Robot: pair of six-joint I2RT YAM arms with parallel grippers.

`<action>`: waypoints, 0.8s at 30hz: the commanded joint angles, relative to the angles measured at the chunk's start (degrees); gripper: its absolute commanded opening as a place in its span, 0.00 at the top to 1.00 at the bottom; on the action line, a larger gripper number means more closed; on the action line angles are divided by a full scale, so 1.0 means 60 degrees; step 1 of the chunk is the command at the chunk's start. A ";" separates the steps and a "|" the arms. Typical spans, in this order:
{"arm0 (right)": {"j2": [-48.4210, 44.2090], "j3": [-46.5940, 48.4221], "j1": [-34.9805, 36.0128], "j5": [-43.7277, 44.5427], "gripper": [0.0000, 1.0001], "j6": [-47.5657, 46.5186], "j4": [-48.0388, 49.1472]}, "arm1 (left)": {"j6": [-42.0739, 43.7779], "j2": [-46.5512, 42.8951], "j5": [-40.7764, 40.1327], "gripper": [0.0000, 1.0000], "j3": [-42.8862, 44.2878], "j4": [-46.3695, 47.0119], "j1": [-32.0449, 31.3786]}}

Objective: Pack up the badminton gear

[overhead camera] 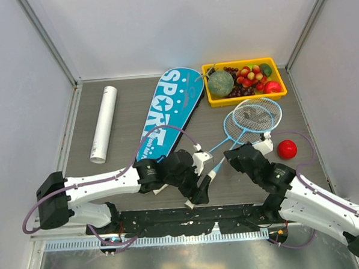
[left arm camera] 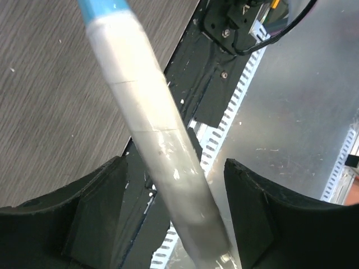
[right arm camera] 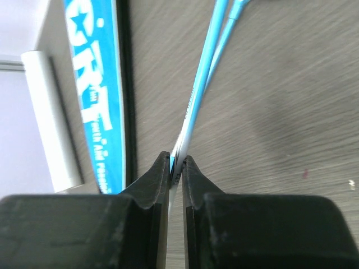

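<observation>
Left jaws: spread wide either side of white racket handle (left arm camera: 151, 112). Right jaws: clamped on light-blue racket shaft (right arm camera: 197, 84). Beyond both jaws, leftward: blue bag (overhead camera: 169, 111) lettered "SPORT", smaller print illegible; white tube (overhead camera: 103, 123) further left. Tabletop (overhead camera: 127, 113): grey wood-grain, enclosed by plain white walls (overhead camera: 180, 26).

Top view high above table (overhead camera: 305, 113); both wrist views close down on rackets (overhead camera: 251, 120)

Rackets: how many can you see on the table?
2. One racket and the other racket lie with heads overlapping, below the fruit tray, right of the blue bag. The right gripper pinches one shaft; a white handle sits between the open fingers of the left gripper.
</observation>
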 commanded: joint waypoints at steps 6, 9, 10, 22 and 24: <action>-0.1320 -0.0818 0.0270 -0.0470 0.95 -0.0409 0.2646 | -0.0225 -0.0050 -0.1147 0.50 0.0235 -0.0556 -0.0670; -0.1496 -0.1023 0.0285 -0.0748 0.94 -0.0701 0.2690 | -0.0401 -0.0298 -0.1645 0.83 0.0176 -0.0849 -0.0759; -0.1671 -0.1096 0.0285 -0.0923 0.93 -0.0891 0.2908 | -0.0430 -0.0429 -0.1821 0.92 0.0132 -0.0894 -0.0773; -0.2713 -0.1889 0.0300 -0.1159 0.29 -0.1756 0.4608 | -0.1075 -0.3065 -0.3887 1.00 -0.1141 -0.0602 -0.1066; -0.2348 -0.1728 0.0271 -0.1188 0.29 -0.1961 0.5135 | -0.1105 -0.3534 -0.4092 1.00 -0.1507 -0.0339 -0.1140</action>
